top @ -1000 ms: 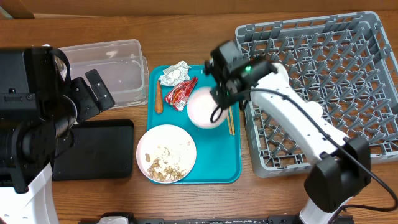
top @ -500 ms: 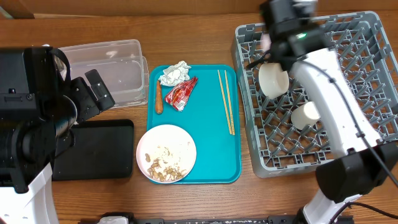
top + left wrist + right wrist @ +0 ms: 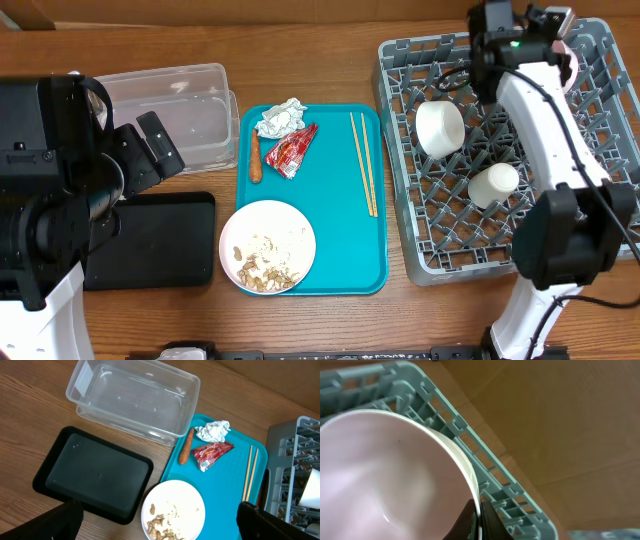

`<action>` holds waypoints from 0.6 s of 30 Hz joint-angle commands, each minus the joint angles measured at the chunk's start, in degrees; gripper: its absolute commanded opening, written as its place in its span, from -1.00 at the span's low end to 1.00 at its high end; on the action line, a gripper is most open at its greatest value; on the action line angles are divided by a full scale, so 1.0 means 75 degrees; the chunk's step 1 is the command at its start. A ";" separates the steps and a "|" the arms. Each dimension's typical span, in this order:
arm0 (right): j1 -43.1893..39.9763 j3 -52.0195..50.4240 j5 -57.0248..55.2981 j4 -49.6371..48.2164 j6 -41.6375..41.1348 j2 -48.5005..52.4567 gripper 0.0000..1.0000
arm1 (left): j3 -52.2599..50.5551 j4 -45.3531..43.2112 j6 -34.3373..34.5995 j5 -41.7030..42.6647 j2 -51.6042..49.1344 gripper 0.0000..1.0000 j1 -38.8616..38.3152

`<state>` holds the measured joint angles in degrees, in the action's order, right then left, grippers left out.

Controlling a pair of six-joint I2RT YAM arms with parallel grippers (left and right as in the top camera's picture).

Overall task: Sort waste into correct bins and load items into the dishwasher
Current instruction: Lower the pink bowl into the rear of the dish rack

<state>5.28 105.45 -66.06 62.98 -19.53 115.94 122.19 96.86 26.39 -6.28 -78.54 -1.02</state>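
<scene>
The right jaws are closed on the rim of the pinkish white round bowl (image 3: 380, 475), which is held over the 1 o'clock corner of the large square grey plastic dish rack (image 3: 600, 215). In that rack, a white bowl (image 3: 440, 128) lies tipped at 10 o'clock and a small white cup (image 3: 493, 184) lies near the centre. The left jaws are spread wide open and hold nothing, at 9 o'clock on the wooden worktop (image 3: 300, 320). On the teal serving tray (image 3: 345, 250), the thin wooden chopsticks (image 3: 364, 178) lie at 2 o'clock. The crumpled white paper napkin (image 3: 281, 118), red crinkled snack wrapper (image 3: 292, 150) and small orange carrot-like stick (image 3: 255, 160) are grouped at 11 o'clock. The large round white plate (image 3: 268, 240), bearing rice and brownish scraps (image 3: 262, 270), is seen at 7 o'clock. The clear rectangular plastic tub (image 3: 180, 100) and the flat black tray (image 3: 160, 240) are seen at 9 o'clock of the teal tray
</scene>
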 commanded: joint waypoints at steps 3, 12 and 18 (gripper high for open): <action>0.0029 -0.0286 -0.1107 -0.0102 0.0003 0.0119 -0.92 | 0.0035 -0.0009 -0.0149 -0.0035 -0.0026 1.00 0.0047; 0.0329 -0.0597 -0.1311 0.0259 -0.0061 0.0119 -0.92 | 0.0035 -0.0009 -0.0149 -0.0035 -0.0026 1.00 0.0047; 0.0385 -0.1032 -0.1469 0.0306 -0.0061 0.0119 -0.92 | 0.0035 -0.0009 -0.0149 -0.0035 -0.0026 0.99 0.0047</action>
<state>8.29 99.39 -74.37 65.23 -19.31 117.08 122.19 96.86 26.39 -6.28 -78.54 -1.02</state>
